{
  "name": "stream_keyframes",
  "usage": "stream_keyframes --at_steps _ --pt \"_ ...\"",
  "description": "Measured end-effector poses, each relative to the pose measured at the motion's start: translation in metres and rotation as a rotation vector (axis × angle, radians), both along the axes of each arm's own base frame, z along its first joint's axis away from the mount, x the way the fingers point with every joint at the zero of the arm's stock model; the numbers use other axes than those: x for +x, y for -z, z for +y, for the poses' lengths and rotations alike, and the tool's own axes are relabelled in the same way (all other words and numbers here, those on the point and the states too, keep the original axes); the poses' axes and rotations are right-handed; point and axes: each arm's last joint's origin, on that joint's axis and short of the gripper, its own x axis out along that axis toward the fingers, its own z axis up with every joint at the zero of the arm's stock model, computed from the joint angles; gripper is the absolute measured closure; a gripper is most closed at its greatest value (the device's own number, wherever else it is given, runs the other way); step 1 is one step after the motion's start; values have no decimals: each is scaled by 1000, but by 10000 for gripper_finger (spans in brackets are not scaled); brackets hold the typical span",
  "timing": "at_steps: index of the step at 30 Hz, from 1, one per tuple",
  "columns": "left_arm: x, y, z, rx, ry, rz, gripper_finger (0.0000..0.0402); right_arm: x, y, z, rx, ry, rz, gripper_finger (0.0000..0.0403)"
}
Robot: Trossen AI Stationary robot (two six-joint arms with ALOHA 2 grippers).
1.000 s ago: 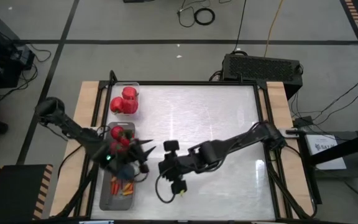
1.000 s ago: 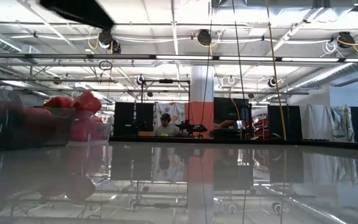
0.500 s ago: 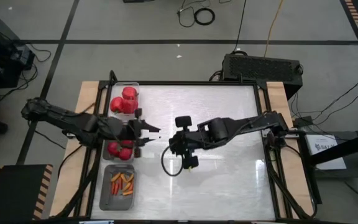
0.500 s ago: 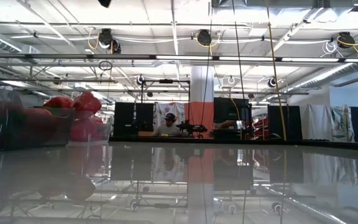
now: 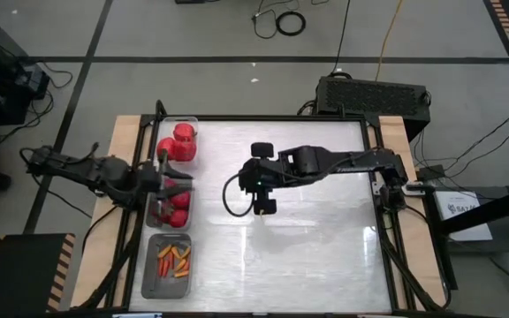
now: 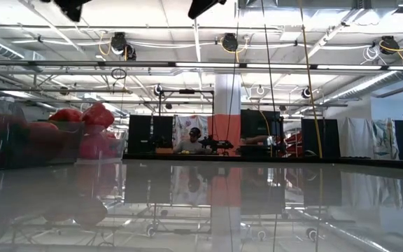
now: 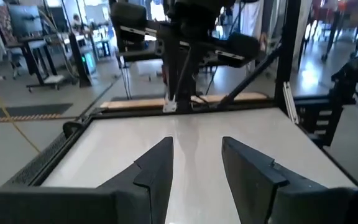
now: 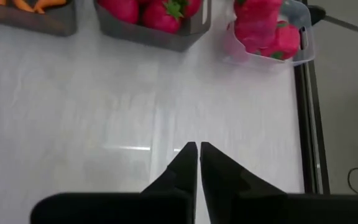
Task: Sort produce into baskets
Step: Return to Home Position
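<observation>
My left fingers [image 7: 157, 168] hang released over the middle bin [image 8: 142, 34]; right fingers [image 8: 182, 165] clenched empty, well apart. Its tomatoes [image 8: 165, 14] look soft: I'd pinch sides gently.

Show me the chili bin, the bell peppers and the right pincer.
Chili bin [image 5: 147, 265]: high view, left wall.
Bell peppers [image 5: 184, 135]: high view, upper pepper's middle.
Right pincer [image 8: 198, 147]: right wrist view, between shut fingertips.

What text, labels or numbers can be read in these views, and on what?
Nothing reads clearly.
White card beside the right edge of the table, high view: dark print, too small to read.
Left gripper, open above the middle bin, and right gripper, shut over the table's centre: no markings visible.
</observation>
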Motion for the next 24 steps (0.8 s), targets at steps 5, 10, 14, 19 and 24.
stream_keyframes --at_steps 5,10,14,19,24 --pt "-25 18 8 -23 -19 -83 256 1 0 -12 0 28 5 396" --pt "-42 27 13 -28 -35 -170 256 -16 -11 -29 15 89 -4 397" --pt "-51 30 15 -33 -35 -216 256 -47 -12 -42 39 146 -76 397" --pt "-53 35 16 -28 -36 -216 256 -101 5 -54 89 213 -292 397" --pt "-53 35 16 -8 -36 -210 256 -147 35 -54 205 168 -535 397"
